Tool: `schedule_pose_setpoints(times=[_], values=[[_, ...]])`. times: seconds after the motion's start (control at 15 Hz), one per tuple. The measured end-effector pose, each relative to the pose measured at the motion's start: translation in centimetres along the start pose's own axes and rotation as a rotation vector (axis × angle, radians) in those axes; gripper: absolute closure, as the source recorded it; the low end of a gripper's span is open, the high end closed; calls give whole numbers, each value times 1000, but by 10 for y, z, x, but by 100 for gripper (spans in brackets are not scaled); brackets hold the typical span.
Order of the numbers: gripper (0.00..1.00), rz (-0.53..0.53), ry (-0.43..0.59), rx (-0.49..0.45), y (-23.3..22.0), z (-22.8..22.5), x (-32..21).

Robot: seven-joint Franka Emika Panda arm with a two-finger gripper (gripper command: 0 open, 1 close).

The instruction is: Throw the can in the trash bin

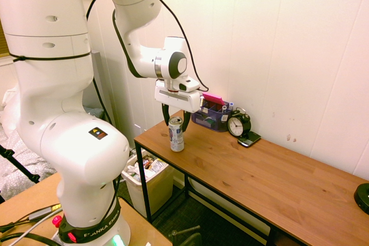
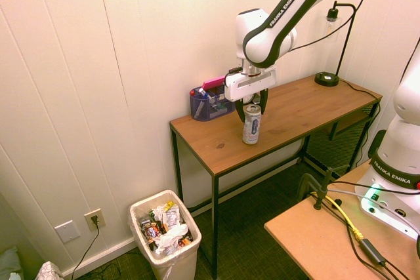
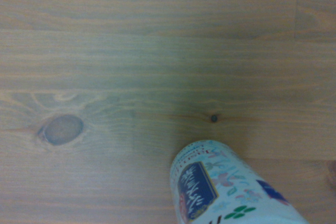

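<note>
We record one can [image 1: 176,133], slim and silver-white with bluish print, standing upright on the wooden table [image 1: 271,171], near its end corner above the bin side. We note the gripper [image 1: 176,121] lowered over the can's top, its dark fingers [image 1: 165,114] down either side of the upper can; we cannot tell whether they press it. Trash bin [image 2: 164,240]: cream, white liner, on the floor off the table's end, holding mixed rubbish. Along the table's wall edge we list a blue organiser [image 1: 212,114] and a black alarm clock [image 1: 238,124].
</note>
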State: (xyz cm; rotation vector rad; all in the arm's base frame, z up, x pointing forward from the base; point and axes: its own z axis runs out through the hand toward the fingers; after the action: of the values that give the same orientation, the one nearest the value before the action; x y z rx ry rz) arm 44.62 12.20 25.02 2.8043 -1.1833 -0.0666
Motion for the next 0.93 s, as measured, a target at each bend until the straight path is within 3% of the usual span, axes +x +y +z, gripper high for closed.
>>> schedule_pose_setpoints(times=[0.6, 0.8, 0.93], values=[[100, -16, 2, 0, -5, 1, -5], [100, -93, 12, 20, -23, -13, -44], [100, -165, 26, 32, -41, -34, -97]])
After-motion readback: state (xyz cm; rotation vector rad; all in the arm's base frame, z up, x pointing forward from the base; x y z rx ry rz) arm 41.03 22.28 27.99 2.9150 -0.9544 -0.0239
